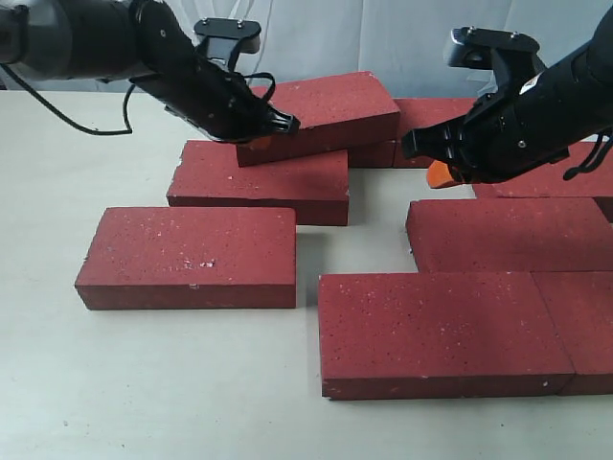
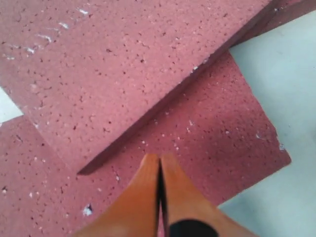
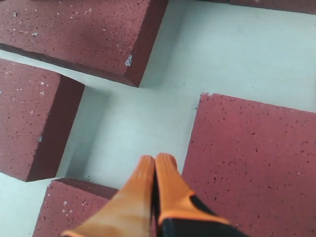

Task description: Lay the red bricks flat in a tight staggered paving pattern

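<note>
Several red bricks lie on the pale table [image 1: 144,383]. One brick [image 1: 321,110] sits tilted, its near edge propped on a flat brick [image 1: 259,182]. My left gripper [image 1: 278,129] is shut with nothing in it, its tip at the left end of the tilted brick. In the left wrist view the shut orange fingertips [image 2: 159,157] hover over the flat brick [image 2: 212,128], just beside the tilted brick's [image 2: 123,64] raised edge. My right gripper [image 1: 439,172] is shut and empty, above the bare gap [image 3: 148,113] between bricks, next to one brick's [image 3: 252,158] edge.
Flat bricks lie front left [image 1: 187,254], front middle [image 1: 441,331] and front right [image 1: 584,326], the last two touching. Another lies mid right [image 1: 508,235], with more behind at the back right [image 1: 431,115]. A bare strip of table [image 1: 378,220] separates left and right groups.
</note>
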Robot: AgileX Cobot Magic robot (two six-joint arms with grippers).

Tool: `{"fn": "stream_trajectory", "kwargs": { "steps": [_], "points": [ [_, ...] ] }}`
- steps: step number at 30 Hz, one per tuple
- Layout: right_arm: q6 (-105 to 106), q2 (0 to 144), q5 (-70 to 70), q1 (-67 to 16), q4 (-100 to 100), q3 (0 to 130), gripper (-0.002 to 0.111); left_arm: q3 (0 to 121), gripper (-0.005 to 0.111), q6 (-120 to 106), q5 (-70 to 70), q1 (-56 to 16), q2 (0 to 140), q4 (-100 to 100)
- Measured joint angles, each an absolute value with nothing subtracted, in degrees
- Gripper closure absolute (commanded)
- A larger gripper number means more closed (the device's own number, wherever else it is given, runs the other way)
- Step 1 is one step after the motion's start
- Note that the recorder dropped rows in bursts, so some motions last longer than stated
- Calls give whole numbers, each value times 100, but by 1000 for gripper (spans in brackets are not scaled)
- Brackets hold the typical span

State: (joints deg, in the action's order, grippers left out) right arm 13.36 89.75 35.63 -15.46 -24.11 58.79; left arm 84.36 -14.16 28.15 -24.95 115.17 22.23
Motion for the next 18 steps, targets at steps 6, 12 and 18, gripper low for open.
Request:
{"fn": "stream_trajectory", "kwargs": {
  "steps": [6, 12, 18],
  "points": [
    [1336, 8975, 3563, -1546, -2411, 5879, 108, 8436, 107, -1416, 2161, -2507, 11989, 2223],
    [1336, 8975, 3563, -1546, -2411, 5879, 108, 8436, 107, -1416, 1464, -2516, 12148, 2208],
    [1336, 8975, 3563, -1546, -2411, 5879, 108, 8436, 107, -1416, 677, -2516, 12148, 2059]
  ]
}}
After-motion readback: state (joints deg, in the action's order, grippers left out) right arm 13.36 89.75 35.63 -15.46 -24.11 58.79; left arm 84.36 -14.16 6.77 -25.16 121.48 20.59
